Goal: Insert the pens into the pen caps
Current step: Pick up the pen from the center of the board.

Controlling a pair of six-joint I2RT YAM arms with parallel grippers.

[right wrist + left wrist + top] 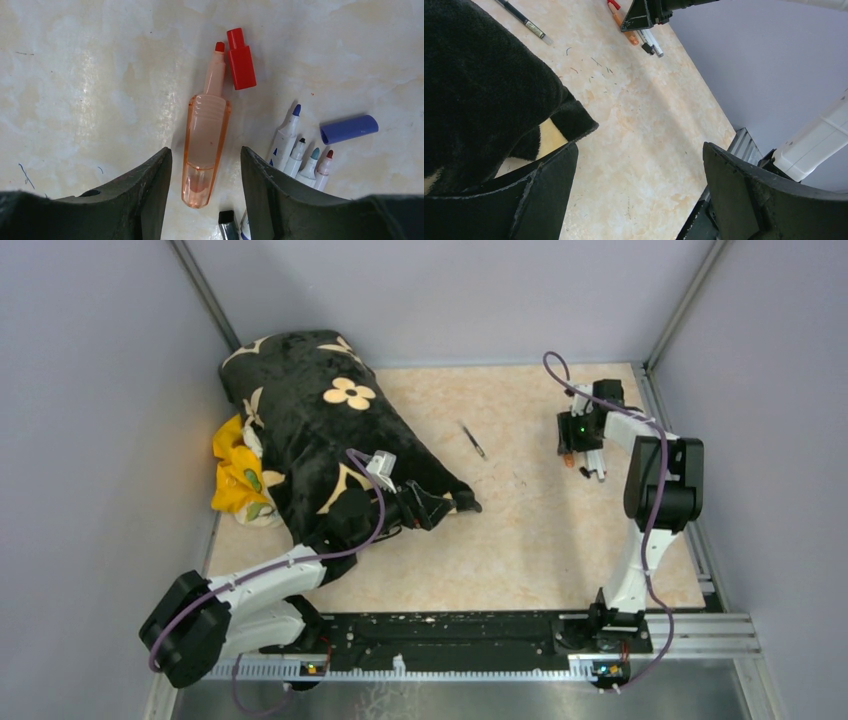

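Observation:
A translucent orange marker (206,145), uncapped with its red tip pointing away, lies on the table between the jaws of my right gripper (206,150). The jaws are open, with a gap on each side of the barrel. A red cap (240,59) lies beside the marker's tip. To the right, several white-barrelled markers (295,155) lie uncapped next to a purple cap (349,129). A dark squarish cap (227,222) shows at the bottom edge. A thin dark pen (473,440) lies alone mid-table. My left gripper (440,505) is open and empty at the black cloth's edge.
A black flower-patterned cloth (310,430) is heaped at the back left, over a yellow cloth (238,475). Grey walls enclose the table on three sides. The black rail (450,640) holding the arm bases runs along the near edge.

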